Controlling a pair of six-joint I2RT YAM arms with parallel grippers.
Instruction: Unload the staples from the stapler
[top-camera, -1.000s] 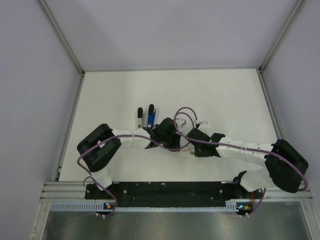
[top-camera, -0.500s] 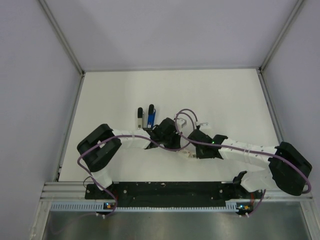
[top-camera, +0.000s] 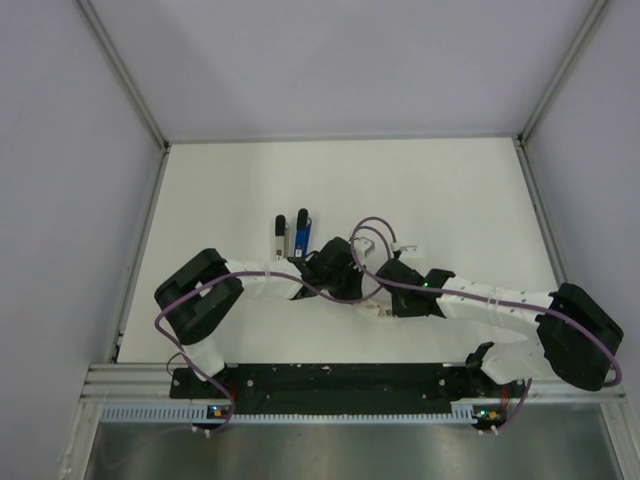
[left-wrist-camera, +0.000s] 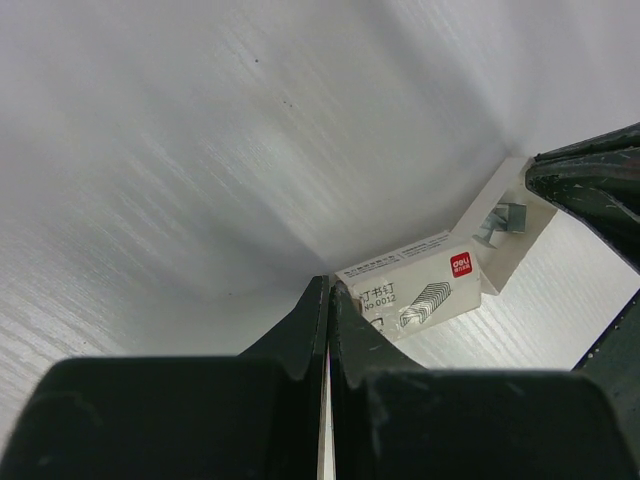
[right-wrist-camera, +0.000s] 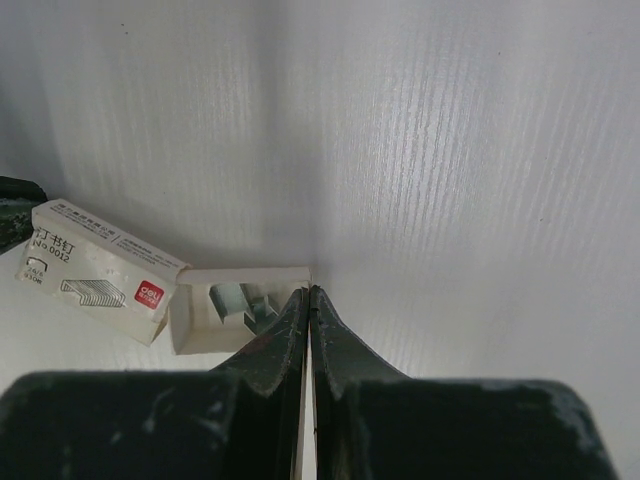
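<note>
The small blue stapler (top-camera: 301, 233) lies on the white table beside a grey stapler (top-camera: 280, 233), just beyond my left arm's wrist. Neither wrist view shows the stapler. My left gripper (left-wrist-camera: 328, 287) is shut on the corner of a white staple box sleeve (left-wrist-camera: 420, 286). My right gripper (right-wrist-camera: 306, 292) is also shut, on the edge of the open box tray (right-wrist-camera: 190, 320). Silvery staples (right-wrist-camera: 240, 300) lie in that tray (left-wrist-camera: 530, 235). The staples (left-wrist-camera: 505, 217) also show in the left wrist view.
The box sleeve (right-wrist-camera: 95, 268) with its red logo lies to the left of the tray. Both arms meet at the table's middle near the box (top-camera: 366, 243), their purple cables looping above it. Grey walls enclose the table on three sides.
The right arm's elbow has swung slightly right and down. The left gripper has stayed in place. Blue stapler and grey stapler have not moved.
</note>
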